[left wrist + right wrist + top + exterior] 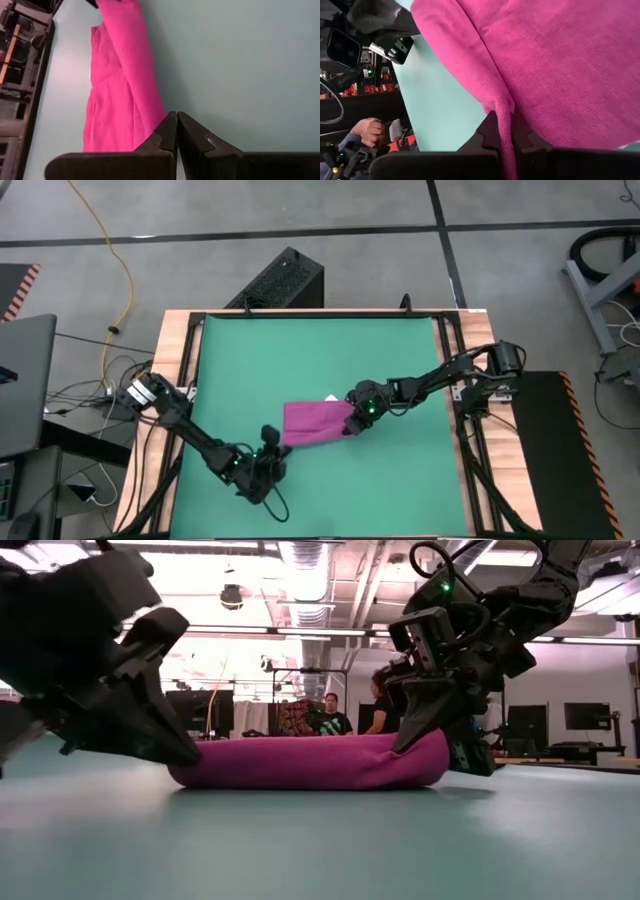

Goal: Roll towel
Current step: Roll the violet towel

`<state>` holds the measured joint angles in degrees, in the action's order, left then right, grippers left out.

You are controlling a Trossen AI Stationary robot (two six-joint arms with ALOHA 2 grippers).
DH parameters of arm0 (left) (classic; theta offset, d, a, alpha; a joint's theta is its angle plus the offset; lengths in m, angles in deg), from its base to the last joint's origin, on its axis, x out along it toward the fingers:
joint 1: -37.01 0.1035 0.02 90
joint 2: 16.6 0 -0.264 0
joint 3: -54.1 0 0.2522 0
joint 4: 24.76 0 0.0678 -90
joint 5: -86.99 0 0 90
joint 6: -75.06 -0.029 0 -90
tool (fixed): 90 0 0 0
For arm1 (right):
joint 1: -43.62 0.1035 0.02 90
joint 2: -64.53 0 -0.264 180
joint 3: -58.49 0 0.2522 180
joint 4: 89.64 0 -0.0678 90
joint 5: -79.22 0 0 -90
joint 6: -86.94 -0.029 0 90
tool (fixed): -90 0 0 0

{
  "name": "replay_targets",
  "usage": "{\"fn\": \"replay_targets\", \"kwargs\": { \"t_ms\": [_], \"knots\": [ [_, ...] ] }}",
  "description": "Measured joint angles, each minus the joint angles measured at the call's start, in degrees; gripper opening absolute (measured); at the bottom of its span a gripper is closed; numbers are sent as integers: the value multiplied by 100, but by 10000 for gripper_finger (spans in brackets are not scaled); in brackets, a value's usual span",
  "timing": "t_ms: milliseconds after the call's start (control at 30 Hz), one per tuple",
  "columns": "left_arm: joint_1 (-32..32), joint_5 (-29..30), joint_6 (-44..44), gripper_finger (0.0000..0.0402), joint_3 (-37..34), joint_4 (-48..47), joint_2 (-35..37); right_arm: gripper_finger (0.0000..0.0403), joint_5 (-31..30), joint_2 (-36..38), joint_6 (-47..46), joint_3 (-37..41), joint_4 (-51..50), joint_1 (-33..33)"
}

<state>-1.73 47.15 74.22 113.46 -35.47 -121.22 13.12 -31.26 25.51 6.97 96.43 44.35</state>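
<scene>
The magenta towel (312, 424) lies on the green mat (300, 350), its white tag (330, 397) at the far edge. Its near long edge is folded over into a thick roll (310, 762). My right gripper (356, 420) is shut on the towel's right end, and shows in the low view (415, 735) too. My left gripper (270, 448) is shut, low over the mat at the roll's left end (155, 107). Its fingertips (170, 120) stand right beside the cloth. My right gripper pinches a raised fold of the towel (504, 107) between its two fingers, at the right end of the rolled edge. The fingers slant down from the table's far right. The rest of the towel lies on the mat. My left gripper: I cannot tell whether its shut fingertips touch the roll's left end.
A black box (283, 280) stands at the table's far edge. The wooden table border (170, 380) and black rails run round the mat. People (330, 720) stand in the room behind, and a hand (367, 130) shows beyond the table.
</scene>
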Motion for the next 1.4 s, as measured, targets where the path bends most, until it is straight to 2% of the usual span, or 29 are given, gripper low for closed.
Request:
{"fn": "replay_targets", "kwargs": {
  "t_ms": [433, 700, 967, 1067, 1233, 1300, 1400],
  "knots": [
    [399, 155, -538, 0, -2, 41, 0, 17, 68, 0, -7, 0, 10, 2],
    [593, 291, -647, 0, -9, 122, 3, 17, -270, 2, -278, 0, 463, 9],
    [606, 381, -721, 0, -26, 122, 424, 17, -418, 2, -444, 2, 351, 46],
    [625, 172, -865, 0, -26, 121, 655, 16, -595, 4, -585, 2, 357, 92],
    [830, -1126, -800, 0, -17, 139, 798, 16, -854, 2, -831, 2, 284, 251],
    [884, -1222, -826, 0, -63, 212, 793, 16, -947, 2, -903, 2, 291, 324],
    [898, -1029, -930, 0, -177, 362, 797, 16, -1071, 4, -1009, 2, 293, 398]
  ]
}}
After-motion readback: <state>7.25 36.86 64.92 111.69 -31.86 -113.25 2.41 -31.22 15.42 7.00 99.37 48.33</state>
